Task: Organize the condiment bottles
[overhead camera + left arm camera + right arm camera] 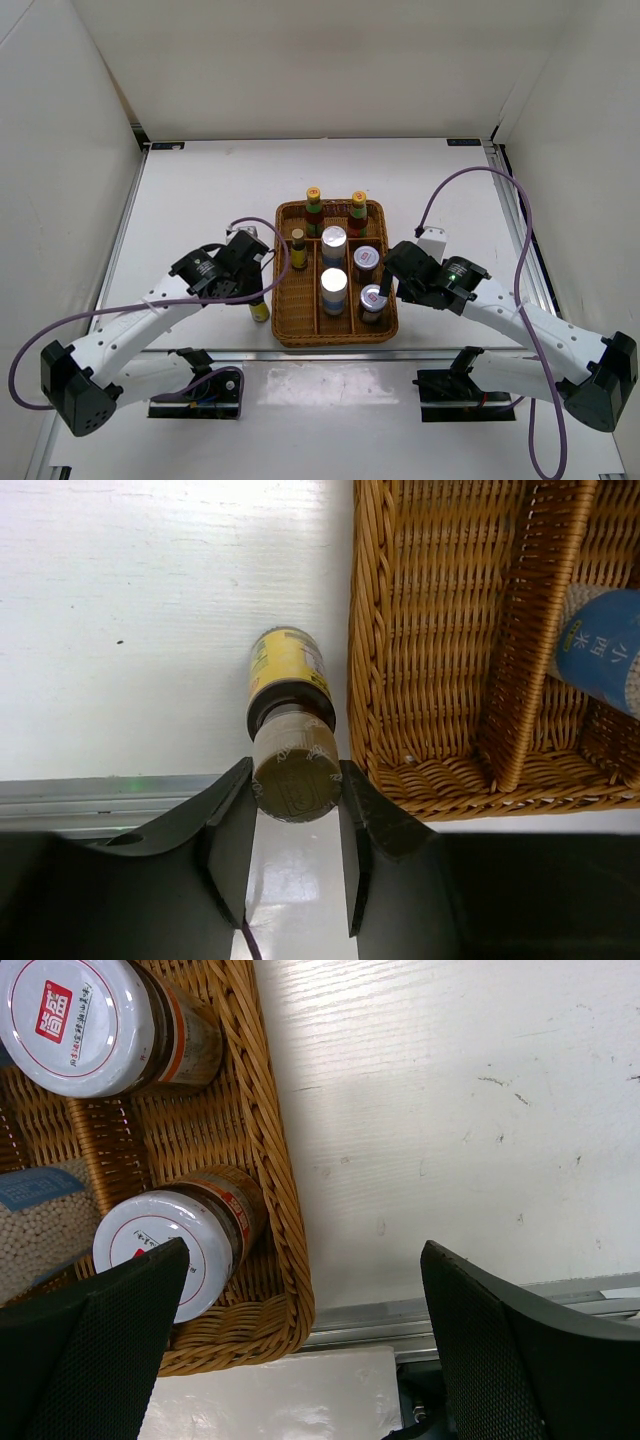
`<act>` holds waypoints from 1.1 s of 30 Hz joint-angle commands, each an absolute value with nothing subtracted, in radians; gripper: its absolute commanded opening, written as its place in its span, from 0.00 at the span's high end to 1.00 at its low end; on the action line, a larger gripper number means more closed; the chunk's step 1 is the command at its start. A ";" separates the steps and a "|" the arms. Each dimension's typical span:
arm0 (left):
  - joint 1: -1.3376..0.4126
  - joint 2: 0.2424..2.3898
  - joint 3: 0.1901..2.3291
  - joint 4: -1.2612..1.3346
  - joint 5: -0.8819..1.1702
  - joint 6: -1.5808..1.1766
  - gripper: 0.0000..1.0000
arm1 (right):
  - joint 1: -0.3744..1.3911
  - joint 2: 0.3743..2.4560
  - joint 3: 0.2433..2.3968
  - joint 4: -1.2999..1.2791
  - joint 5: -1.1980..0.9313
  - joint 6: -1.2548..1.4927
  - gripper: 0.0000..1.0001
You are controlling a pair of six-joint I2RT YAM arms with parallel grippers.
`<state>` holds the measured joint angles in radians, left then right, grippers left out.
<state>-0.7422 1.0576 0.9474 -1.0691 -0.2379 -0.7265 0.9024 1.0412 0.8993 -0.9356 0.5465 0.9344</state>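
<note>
Clamped nearest the lens, the left gripper (pixel 295 780) pinches its black fingers (pixel 225 830) on the brown cap of a tiny yellow bottle (pixel 287 670). The bottle stands upright on the white table (pixel 120 600), just left of the wicker tray (pixel 365 630) and by its near left corner. Done well, the lift would go straight up until the bottle's base clears the woven rim, then right and away toward the left-hand compartment. A grip this high on a cap could let the bottle swing or tip against the wall. Over the tray's near right corner the right gripper (pixel 305 1260) hangs wide and holds nothing, and should give the crossing room. Inside the tray, two tall dark bottles (pixel 313 210) with yellow caps line the far edge and two white shakers (pixel 334 245) fill the middle column. Two silver-lidded jars (pixel 367 262) sit on the right, and a matching tiny bottle (pixel 298 247) waits on the left. The held one is among the smallest: yellow label, dark neck, dull brown screw cap.
</note>
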 commanded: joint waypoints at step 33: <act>-0.939 1.313 1.213 -0.904 -0.333 -0.715 0.87 | 0.888 1.031 0.907 -0.920 0.555 0.933 0.00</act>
